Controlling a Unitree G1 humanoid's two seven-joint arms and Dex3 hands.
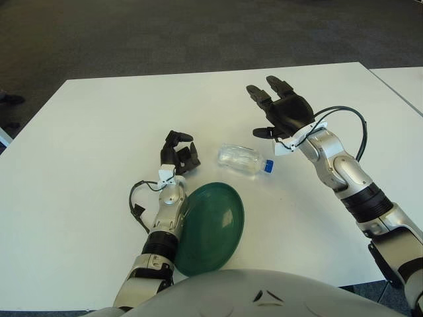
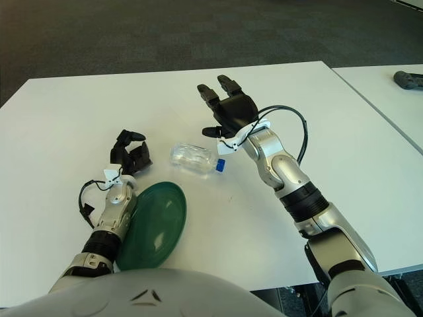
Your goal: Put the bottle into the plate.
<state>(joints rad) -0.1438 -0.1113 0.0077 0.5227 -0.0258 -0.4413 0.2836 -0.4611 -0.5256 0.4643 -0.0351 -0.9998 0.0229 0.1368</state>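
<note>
Clear plastic water bottle (image 1: 242, 158) with a blue cap (image 1: 269, 166) lies on its side on the white tabletop (image 1: 86, 132), just below and to the left of the right hand (image 1: 281, 112) and well clear of it. It looks empty or nearly so, hence probably light, thin-walled and easy to dent, with a smooth round body that could roll or slip under a careless touch. A hold across the middle of the barrel, fingers on one flank and thumb on the other, seems the safest; the cap end is narrow and would let it swing.

The right hand hangs above the tabletop beyond the bottle's cap end, palm turned down and toward the bottle, its three fingers spread wide and holding nothing. Its forearm runs back toward the lower right.

The left hand (image 1: 178, 156) shows just left of the bottle, fingers curled in on nothing, its wrist beside the upper left rim of the dark green plate (image 1: 211, 228). That plate sits below the bottle, nearer the robot, with the bottle not yet in it.
</note>
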